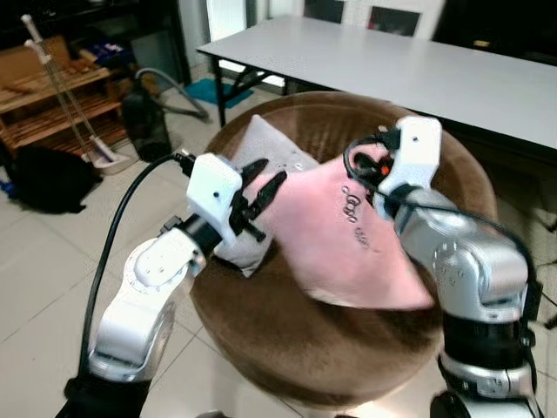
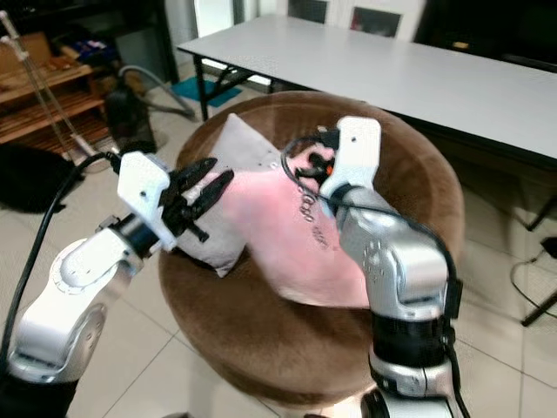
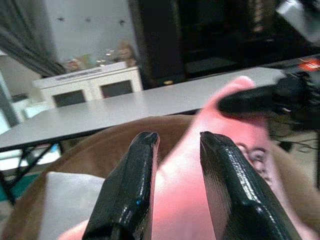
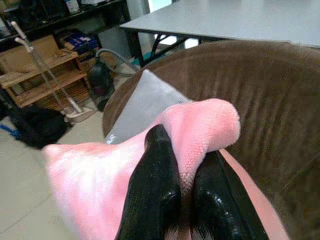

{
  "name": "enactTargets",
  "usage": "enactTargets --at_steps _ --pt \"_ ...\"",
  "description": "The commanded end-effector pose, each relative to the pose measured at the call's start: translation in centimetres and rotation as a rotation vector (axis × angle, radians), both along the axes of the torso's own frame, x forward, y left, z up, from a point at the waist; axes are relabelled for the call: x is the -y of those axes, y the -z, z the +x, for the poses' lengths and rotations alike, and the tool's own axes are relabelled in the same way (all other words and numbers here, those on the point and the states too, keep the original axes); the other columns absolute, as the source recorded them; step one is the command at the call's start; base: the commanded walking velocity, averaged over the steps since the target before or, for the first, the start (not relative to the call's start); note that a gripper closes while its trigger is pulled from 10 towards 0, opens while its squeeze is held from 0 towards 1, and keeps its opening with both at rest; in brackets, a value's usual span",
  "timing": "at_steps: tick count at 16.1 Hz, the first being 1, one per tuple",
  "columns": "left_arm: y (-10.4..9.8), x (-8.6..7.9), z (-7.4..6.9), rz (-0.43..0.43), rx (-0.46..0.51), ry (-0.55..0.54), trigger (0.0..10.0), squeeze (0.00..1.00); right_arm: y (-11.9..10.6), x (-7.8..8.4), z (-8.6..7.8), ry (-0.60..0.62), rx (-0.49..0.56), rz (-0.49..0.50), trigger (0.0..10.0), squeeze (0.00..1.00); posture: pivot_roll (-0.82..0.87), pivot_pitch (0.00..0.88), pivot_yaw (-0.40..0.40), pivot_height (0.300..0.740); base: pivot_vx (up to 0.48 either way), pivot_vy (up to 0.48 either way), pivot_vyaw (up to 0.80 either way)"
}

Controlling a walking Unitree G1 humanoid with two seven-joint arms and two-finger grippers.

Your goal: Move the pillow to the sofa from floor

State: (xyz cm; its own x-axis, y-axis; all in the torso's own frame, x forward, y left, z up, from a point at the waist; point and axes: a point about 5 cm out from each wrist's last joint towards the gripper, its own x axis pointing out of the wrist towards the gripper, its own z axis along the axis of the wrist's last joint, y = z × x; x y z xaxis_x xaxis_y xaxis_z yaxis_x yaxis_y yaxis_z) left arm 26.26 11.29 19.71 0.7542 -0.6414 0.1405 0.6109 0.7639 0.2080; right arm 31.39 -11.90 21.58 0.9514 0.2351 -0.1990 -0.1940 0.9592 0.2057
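Right gripper (image 4: 182,200) clamped on pink pillow (image 1: 348,239) corner to carry it over the brown sofa (image 1: 348,348); left gripper (image 1: 259,193) apart beside it, readying support, grey pillow (image 2: 228,152) behind

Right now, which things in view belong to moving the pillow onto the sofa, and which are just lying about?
Part of the job:
pink pillow
round brown sofa
right end effector, shut on the pillow's corner
left end effector, open beside the pillow

Just lying about:
grey pillow on the sofa
grey table
vacuum cleaner
wooden rack
black bag
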Motion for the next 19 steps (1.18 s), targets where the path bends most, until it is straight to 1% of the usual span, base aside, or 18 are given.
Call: enactTargets --at_steps 1,2,4,5,6,7,8,9,10,11,12,13,14,15,16,17,18,19 --pt "0.0 0.0 -0.3 0.005 -0.014 0.021 10.0 0.0 -1.3 -0.4 -0.1 -0.024 0.025 0.024 10.0 0.0 -0.02 0.021 -0.013 0.74 0.0 0.0 0.0" --pt "0.0 -0.1 -0.4 0.006 -0.019 0.024 10.0 0.0 -1.4 -0.5 -0.1 -0.032 0.017 0.031 10.0 0.0 -0.02 0.021 -0.013 0.74 0.0 0.0 0.0" --pt "0.4 -0.3 -1.3 0.015 -0.051 0.027 10.0 0.0 -1.2 -1.6 0.6 -0.055 -0.025 0.052 10.0 0.0 0.0 0.08 -0.018 0.74 0.0 0.0 0.0" --pt "0.7 -0.6 -1.8 0.023 -0.073 0.023 10.0 0.0 -0.8 -2.7 1.7 -0.071 -0.061 0.086 10.0 0.0 0.0 0.105 -0.017 0.74 0.0 0.0 0.0" --pt "0.8 -0.9 -2.1 0.031 -0.084 0.018 10.0 0.0 -0.1 -3.3 2.9 -0.066 -0.095 0.091 10.0 0.0 0.0 0.118 -0.018 0.74 0.0 0.0 0.0" --pt "0.8 -1.0 -2.2 0.036 -0.092 0.016 10.0 0.0 0.3 -3.5 3.5 -0.049 -0.118 0.094 10.0 0.0 0.01 0.132 -0.018 0.74 0.0 0.0 0.0" --pt "0.8 -1.2 -2.3 0.044 -0.1 0.01 10.0 0.0 0.9 -3.7 4.6 -0.025 -0.148 0.107 10.0 0.0 0.02 0.149 -0.014 0.74 0.0 0.0 0.0" --pt "0.8 -1.4 -2.6 0.048 -0.109 0.007 10.0 0.0 1.6 -3.7 5.9 0.025 -0.173 0.118 10.0 0.0 0.02 0.162 -0.012 0.74 0.0 0.0 0.0" --pt "0.7 -1.4 -2.7 0.052 -0.113 0.007 10.0 0.0 1.8 -3.7 6.5 0.055 -0.181 0.129 10.0 0.0 0.03 0.168 -0.009 0.74 0.0 0.0 0.0" --pt "0.8 -1.5 -2.8 0.058 -0.12 0.007 10.0 0.0 2.2 -3.1 7.7 0.144 -0.186 0.137 10.0 0.0 0.03 0.172 -0.007 0.74 0.0 0.0 0.0" --pt "0.8 -1.8 -2.8 0.069 -0.125 -0.005 10.0 0.0 2.1 -1.8 8.9 0.275 -0.147 0.113 10.0 0.04 0.04 0.173 -0.005 0.74 0.0 0.0 0.0" --pt "0.8 -1.9 -2.7 0.072 -0.126 -0.011 10.0 0.0 1.8 -0.8 9.5 0.345 -0.112 0.1 10.0 1.0 0.05 0.172 -0.008 0.74 0.0 0.0 0.0" --pt "0.6 -1.9 -2.7 0.071 -0.123 -0.016 10.0 0.0 0.9 -0.1 10.0 0.387 -0.065 0.105 10.0 1.0 0.05 0.172 -0.008 0.74 0.0 0.0 0.0" --pt "0.4 -2.0 -2.7 0.07 -0.119 -0.021 10.0 0.0 -0.1 0.3 10.4 0.404 -0.019 0.118 10.0 1.0 0.06 0.171 -0.012 0.74 0.0 0.0 0.0" --pt "0.3 -2.0 -2.6 0.069 -0.116 -0.027 10.0 0.0 -1.0 0.3 10.7 0.399 0.021 0.144 10.0 1.0 0.06 0.165 -0.013 0.74 0.0 0.0 0.0" --pt "0.3 -2.1 -2.6 0.069 -0.115 -0.03 10.0 0.0 -1.4 0.3 10.8 0.396 0.037 0.159 10.0 1.0 0.06 0.165 -0.013 0.74 0.0 0.0 0.0" --pt "0.3 -2.1 -2.5 0.07 -0.109 -0.037 10.0 0.0 -2.5 0.5 11.0 0.414 0.087 0.182 10.0 1.0 0.06 0.156 -0.013 0.74 0.0 0.0 0.0" --pt "0.2 -2.2 -2.2 0.073 -0.098 -0.051 10.0 0.0 -3.5 0.6 11.2 0.426 0.136 0.204 10.0 0.0 0.06 0.148 -0.011 0.74 0.0 0.0 0.0"
